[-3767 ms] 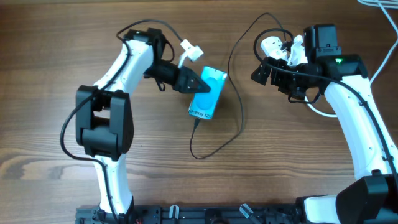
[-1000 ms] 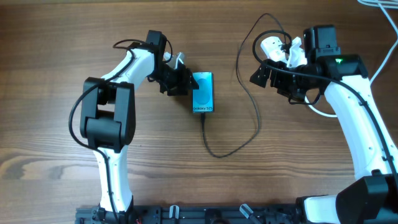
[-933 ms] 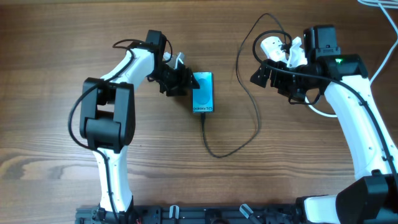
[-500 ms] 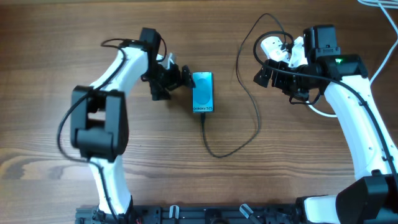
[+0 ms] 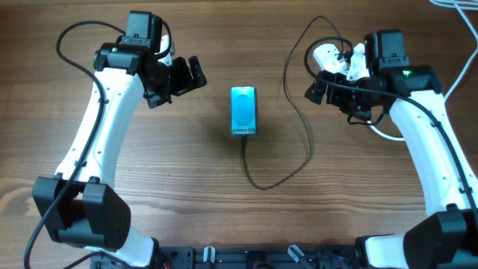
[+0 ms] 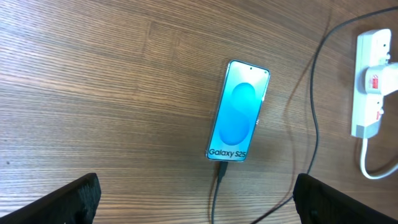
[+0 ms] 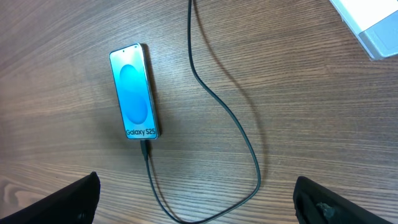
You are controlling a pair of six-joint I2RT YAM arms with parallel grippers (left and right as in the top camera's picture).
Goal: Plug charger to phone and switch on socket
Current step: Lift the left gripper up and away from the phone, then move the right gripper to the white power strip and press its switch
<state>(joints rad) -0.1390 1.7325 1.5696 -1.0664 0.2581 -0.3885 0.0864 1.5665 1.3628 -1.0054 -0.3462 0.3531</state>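
The phone (image 5: 243,110) lies flat mid-table, its cyan screen up, and shows again in the wrist views (image 6: 239,111) (image 7: 134,92). The charger (image 5: 307,146), a thin black cable, has its tip (image 6: 222,172) against the phone's lower end. From there it loops right and up toward the white socket (image 5: 328,55) (image 6: 372,84), which has red switch marks. My left gripper (image 5: 181,81) (image 6: 199,198) hangs open to the left of the phone, holding nothing. My right gripper (image 5: 334,101) (image 7: 198,198) is open just below the socket, also holding nothing.
A thick white cord (image 6: 373,171) curls out of the socket's near end. Only a white corner of the socket (image 7: 372,25) shows at the top right of the right wrist view. Bare wood grain lies around the phone.
My left gripper has opened wide and drawn back up and to the left, away from the phone. The phone and cable stay in place. The right arm has not moved.
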